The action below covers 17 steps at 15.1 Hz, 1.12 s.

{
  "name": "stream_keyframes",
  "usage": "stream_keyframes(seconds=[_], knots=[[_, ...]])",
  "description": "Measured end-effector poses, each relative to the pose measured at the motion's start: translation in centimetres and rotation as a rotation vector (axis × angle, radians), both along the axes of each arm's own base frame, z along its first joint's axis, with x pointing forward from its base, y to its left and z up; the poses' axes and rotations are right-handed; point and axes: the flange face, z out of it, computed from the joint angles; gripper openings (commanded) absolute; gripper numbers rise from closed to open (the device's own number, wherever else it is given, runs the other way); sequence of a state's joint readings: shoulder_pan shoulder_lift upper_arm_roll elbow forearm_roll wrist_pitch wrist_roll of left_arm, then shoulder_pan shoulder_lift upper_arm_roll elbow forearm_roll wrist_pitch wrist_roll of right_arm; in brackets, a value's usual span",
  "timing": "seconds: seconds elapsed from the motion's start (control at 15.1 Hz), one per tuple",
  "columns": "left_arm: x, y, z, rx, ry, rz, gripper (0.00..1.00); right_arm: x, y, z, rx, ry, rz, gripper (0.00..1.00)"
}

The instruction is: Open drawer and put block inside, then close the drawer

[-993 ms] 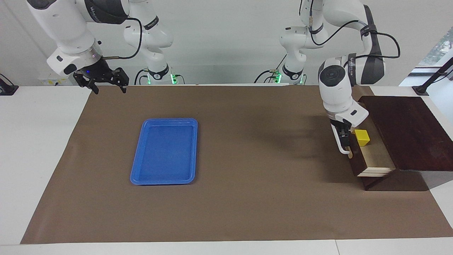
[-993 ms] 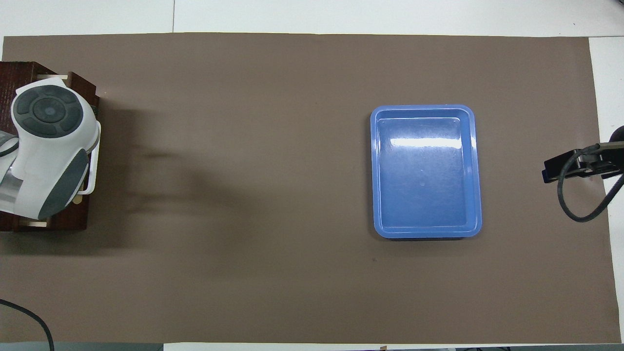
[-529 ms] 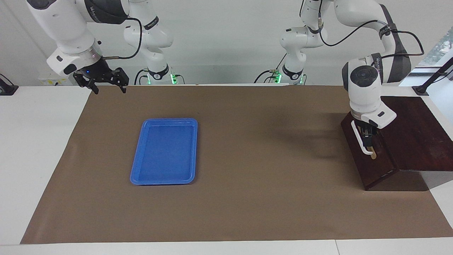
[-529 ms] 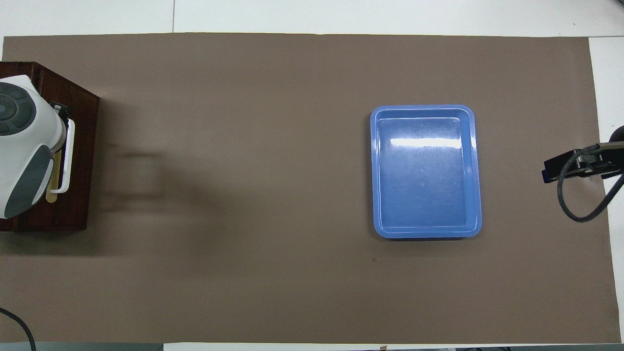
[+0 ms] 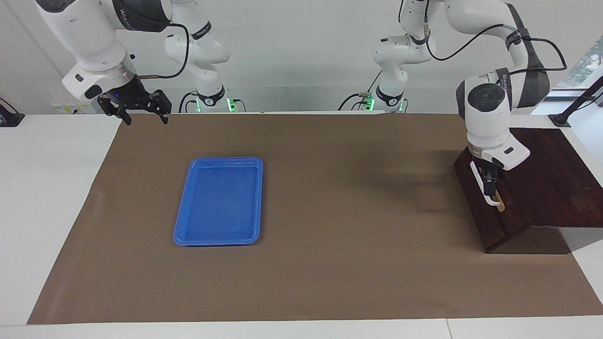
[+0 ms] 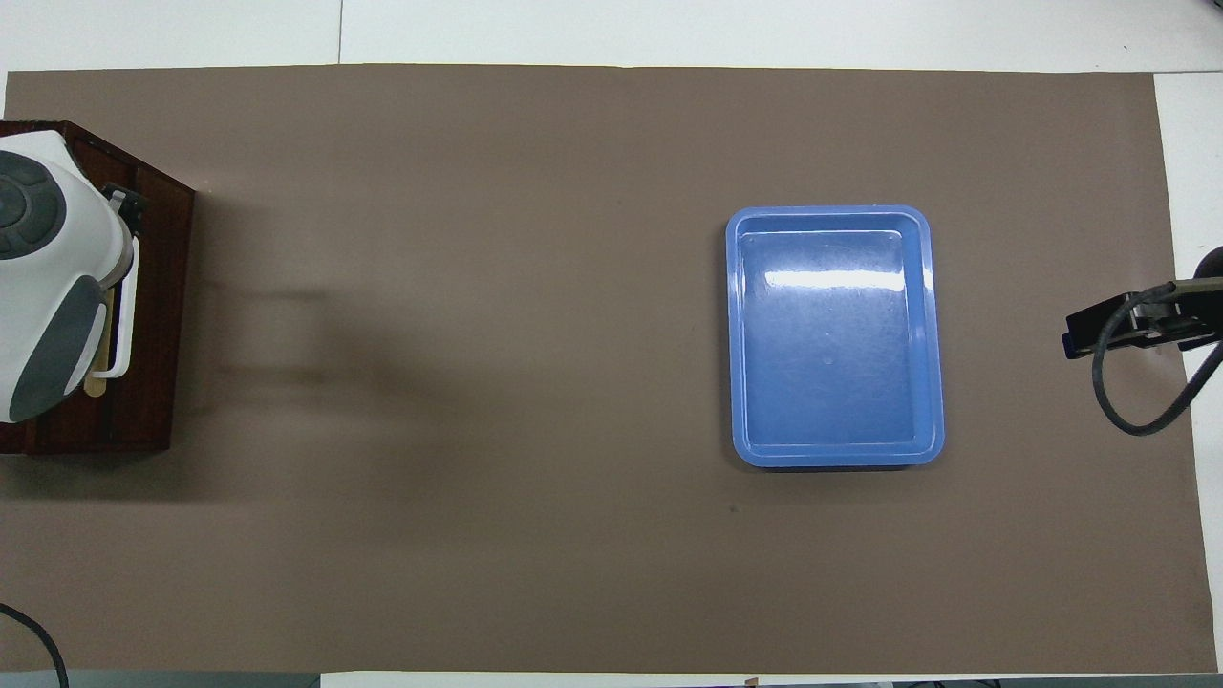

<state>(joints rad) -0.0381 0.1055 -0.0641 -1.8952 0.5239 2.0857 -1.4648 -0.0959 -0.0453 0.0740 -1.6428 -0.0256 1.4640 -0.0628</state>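
Note:
The dark wooden drawer (image 5: 478,207) sits flush in its cabinet (image 5: 556,183) at the left arm's end of the table. My left gripper (image 5: 490,184) points down at the drawer front and is open at the white bar handle (image 5: 494,202). From overhead the left wrist covers much of the cabinet, and the handle (image 6: 131,315) shows beside it. The block is hidden. My right gripper (image 5: 146,120) waits open and holds nothing, raised over the middle of the mat's edge at the right arm's end.
A flat blue tray (image 5: 221,160) with nothing in it lies on the brown mat (image 5: 353,212), toward the right arm's end. From overhead the tray (image 6: 831,211) lies short of the right gripper's black tip (image 6: 1123,325).
The left gripper moved with the handle toward the cabinet and the drawer slid shut. The yellow block, seen in the open drawer a second ago, is now out of sight. The right arm stayed still.

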Motion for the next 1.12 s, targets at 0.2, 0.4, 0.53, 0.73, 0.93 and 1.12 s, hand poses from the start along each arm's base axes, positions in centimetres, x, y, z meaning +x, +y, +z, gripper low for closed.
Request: stream_keyframes(seconds=[0.2,0.4,0.53,0.73,0.93,1.12], knots=[[-0.2,-7.2,4.8,-0.126,0.007,-0.071,1.0,0.0,0.0,0.0,0.0,0.0,0.0,1.0],[-1.7,-11.8,9.4,-0.222,0.074,-0.216,1.0,0.0,0.0,0.0,0.0,0.0,0.0,1.0],[-2.3,-12.4,12.1,-0.263,0.129,-0.353,1.0,0.0,0.0,0.0,0.0,0.0,0.0,1.0],[-3.0,-11.6,14.9,-0.268,0.237,-0.572,1.0,0.0,0.0,0.0,0.0,0.0,0.0,1.0],[-3.0,-8.5,16.2,-0.244,0.322,-0.751,1.0,0.0,0.0,0.0,0.0,0.0,0.0,1.0],[-2.0,-2.3,16.4,-0.227,0.358,-0.862,1.0,0.0,0.0,0.0,0.0,0.0,0.0,1.0]])
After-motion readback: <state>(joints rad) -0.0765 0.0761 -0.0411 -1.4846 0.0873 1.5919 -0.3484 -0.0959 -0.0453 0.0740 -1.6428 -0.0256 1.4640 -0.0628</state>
